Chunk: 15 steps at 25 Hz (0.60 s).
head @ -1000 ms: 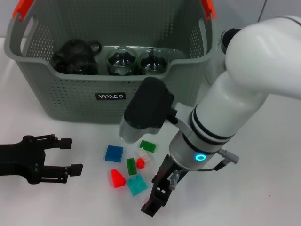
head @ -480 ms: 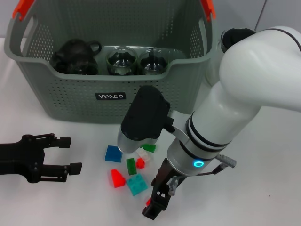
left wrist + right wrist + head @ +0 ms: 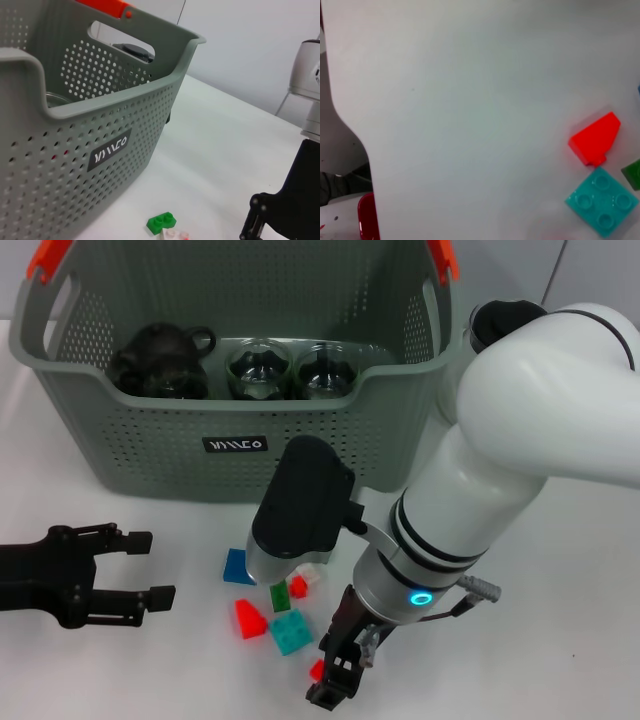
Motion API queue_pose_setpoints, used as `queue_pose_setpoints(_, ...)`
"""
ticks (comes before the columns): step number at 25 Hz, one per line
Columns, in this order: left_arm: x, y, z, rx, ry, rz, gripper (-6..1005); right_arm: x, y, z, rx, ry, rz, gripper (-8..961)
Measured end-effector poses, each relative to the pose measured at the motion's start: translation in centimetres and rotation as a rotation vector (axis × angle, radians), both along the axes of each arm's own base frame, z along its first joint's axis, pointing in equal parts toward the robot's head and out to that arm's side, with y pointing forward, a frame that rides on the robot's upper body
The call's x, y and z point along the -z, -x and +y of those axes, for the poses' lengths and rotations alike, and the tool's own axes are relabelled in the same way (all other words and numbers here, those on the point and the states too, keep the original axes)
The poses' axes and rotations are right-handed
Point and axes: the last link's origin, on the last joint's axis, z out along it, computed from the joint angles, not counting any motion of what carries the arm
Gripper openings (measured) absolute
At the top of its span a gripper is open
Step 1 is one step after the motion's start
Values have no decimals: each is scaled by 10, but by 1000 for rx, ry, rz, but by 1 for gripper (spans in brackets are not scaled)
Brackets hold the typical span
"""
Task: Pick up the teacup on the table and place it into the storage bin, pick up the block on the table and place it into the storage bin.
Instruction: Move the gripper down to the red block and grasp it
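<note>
The grey storage bin (image 3: 150,455) stands at the back of the white table (image 3: 560,620); its label wall fills the left part of the left wrist view (image 3: 75,130). Two glass teacups (image 3: 258,370) stand inside it beside a black teapot (image 3: 160,358). Several blocks lie in front of it: blue (image 3: 236,565), red wedge (image 3: 248,620), teal (image 3: 290,632), dark green (image 3: 279,596). My right gripper (image 3: 335,685) hangs just right of the teal block, by a small red piece (image 3: 317,670). My left gripper (image 3: 160,565) hangs open and empty above the table, left of the blocks.
A pitcher with a black lid (image 3: 495,322) stands right of the bin, behind my right arm. The right wrist view shows the red wedge (image 3: 595,137), the teal block (image 3: 602,200) and the table's edge (image 3: 350,130). A green block (image 3: 161,222) shows in the left wrist view.
My right arm has sunk and shifted toward the table's near edge; its forearm now covers the light green block. A small red piece now shows more fully by its gripper. The left arm has not moved.
</note>
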Motion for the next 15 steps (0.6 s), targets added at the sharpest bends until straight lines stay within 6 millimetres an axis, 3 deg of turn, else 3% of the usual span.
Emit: queue_pose_setpoints(15,1,1,-1,-5,-2,-1,891,2,1,-1,-11,4,-1,569)
